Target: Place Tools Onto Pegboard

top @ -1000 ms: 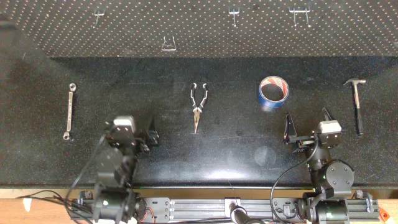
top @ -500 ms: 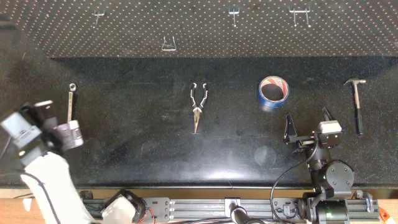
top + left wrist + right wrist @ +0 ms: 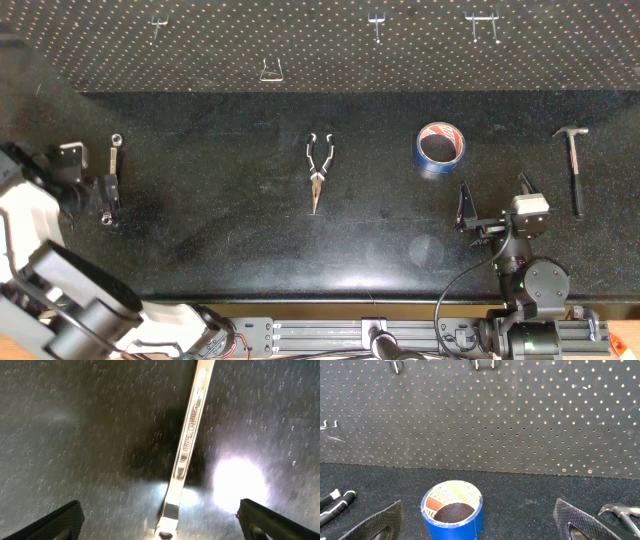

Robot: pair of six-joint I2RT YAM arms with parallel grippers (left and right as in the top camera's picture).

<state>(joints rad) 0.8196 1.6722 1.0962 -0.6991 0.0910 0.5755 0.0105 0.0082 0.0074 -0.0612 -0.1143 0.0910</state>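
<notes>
A: Four tools lie in one row on the desk [image 3: 220, 230], well apart: a wrench [image 3: 114, 158], pliers [image 3: 319, 170], a roll of tape [image 3: 439, 147] and a hammer [image 3: 573, 170]. Is any of them on the pegboard [image 3: 320, 45]?

B: Not yet. The wrench is at the left end of the row, flat on the desk, and the left claw [image 3: 92, 182] is above it.

A: Is the claw gripping it?

B: No. Its fingers [image 3: 50, 522] are spread wide, one on each side of the shaft, and they do not touch it. I think it stands so because the shaft is thin and lies flat, so the fingers must come down on both sides before they close.

A: And the right claw [image 3: 493, 203]?

B: It is low near its own base, also wide open and holding nothing, and it faces the tape and the pegboard. I judge it rests there so that it does not disturb the left arm.

A: Why such spacing between the tools?

B: Probably so each one can be picked without pushing a neighbour. The hooks [image 3: 271, 70] are also apart.
</notes>
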